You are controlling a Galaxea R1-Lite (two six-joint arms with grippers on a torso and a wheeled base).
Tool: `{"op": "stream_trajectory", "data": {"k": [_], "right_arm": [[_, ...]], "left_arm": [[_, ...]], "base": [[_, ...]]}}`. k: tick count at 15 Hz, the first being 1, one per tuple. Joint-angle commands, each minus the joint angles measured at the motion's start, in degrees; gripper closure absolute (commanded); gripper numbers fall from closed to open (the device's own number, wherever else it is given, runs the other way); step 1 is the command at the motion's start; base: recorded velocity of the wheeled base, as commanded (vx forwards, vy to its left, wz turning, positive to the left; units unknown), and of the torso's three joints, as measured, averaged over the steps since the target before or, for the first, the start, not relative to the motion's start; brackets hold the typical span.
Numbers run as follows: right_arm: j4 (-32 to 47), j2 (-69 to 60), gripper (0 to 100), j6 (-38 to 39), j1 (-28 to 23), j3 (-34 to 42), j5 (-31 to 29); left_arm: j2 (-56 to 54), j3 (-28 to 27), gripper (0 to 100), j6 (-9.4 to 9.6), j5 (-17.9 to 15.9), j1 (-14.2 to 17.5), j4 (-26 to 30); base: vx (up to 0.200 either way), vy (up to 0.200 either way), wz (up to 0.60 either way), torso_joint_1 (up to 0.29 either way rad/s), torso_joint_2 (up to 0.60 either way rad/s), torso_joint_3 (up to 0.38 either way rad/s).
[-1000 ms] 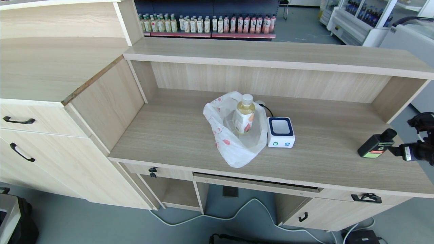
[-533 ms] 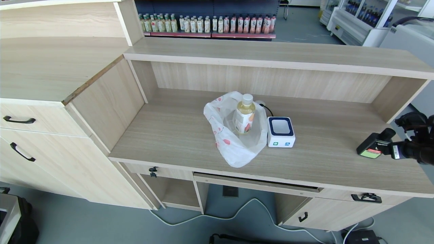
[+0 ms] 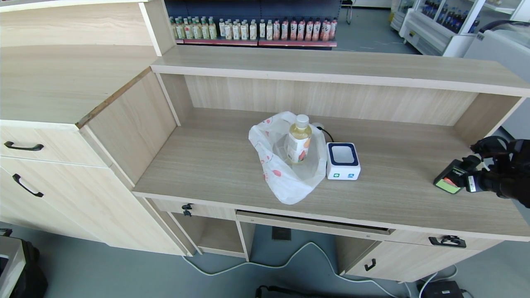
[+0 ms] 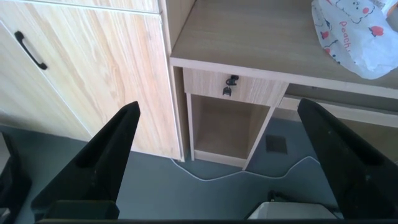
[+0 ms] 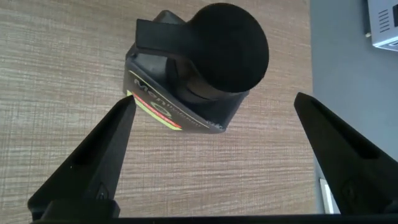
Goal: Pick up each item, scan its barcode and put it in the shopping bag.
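A black bottle (image 3: 447,181) with a green and red label stands near the counter's right end. My right gripper (image 3: 472,170) is open at its cap end. From the right wrist the round black cap (image 5: 227,46) faces the camera and the right gripper (image 5: 216,99) has one finger on each side, apart from the bottle. The white shopping bag (image 3: 281,178) sits mid-counter with a yellow drink bottle (image 3: 299,140) upright inside. The white and blue scanner (image 3: 343,160) is just right of the bag. My left gripper (image 4: 217,109) hangs open and empty, high in front of the cabinet.
The counter (image 3: 215,165) has a raised back shelf (image 3: 331,66) above and a side wall on the left. A black cable (image 3: 327,133) runs behind the scanner. The counter's right edge (image 5: 309,74) is close to the black bottle. Drawers and cupboard doors (image 4: 93,74) lie below.
My right gripper has moved left over the black bottle's cap end, covering more of it. The bottle shows slightly farther left. The bag, drink bottle and scanner have not moved.
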Motion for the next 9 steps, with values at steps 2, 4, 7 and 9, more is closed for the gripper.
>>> {"op": "stream_trajectory", "data": {"k": [2, 4, 7, 9], "right_arm": [[-3.9, 2.6, 0, 3.7, 1.9, -0.3, 0.1], [-5.2, 4.1, 0, 4.3, 3.0, -1.6, 0.1], [-5.3, 4.9, 0, 4.1, 4.0, -1.9, 0.2], [-5.3, 5.6, 100, 4.1, 4.9, -2.5, 0.2]], "left_arm": [[0.0, 0.0, 0, 0.00, 0.0, 0.0, -0.1], [0.0, 0.0, 0, -0.08, 0.0, 0.0, 0.0], [0.0, 0.0, 0, -0.08, 0.0, 0.0, 0.0], [0.0, 0.0, 0, 0.00, 0.0, 0.0, 0.0]], "base": [[0.000, 0.000, 0.00, 0.000, 0.00, 0.000], [0.000, 0.000, 0.00, 0.000, 0.00, 0.000], [0.000, 0.000, 0.00, 0.000, 0.00, 0.000], [0.000, 0.000, 0.00, 0.000, 0.00, 0.000]]}}
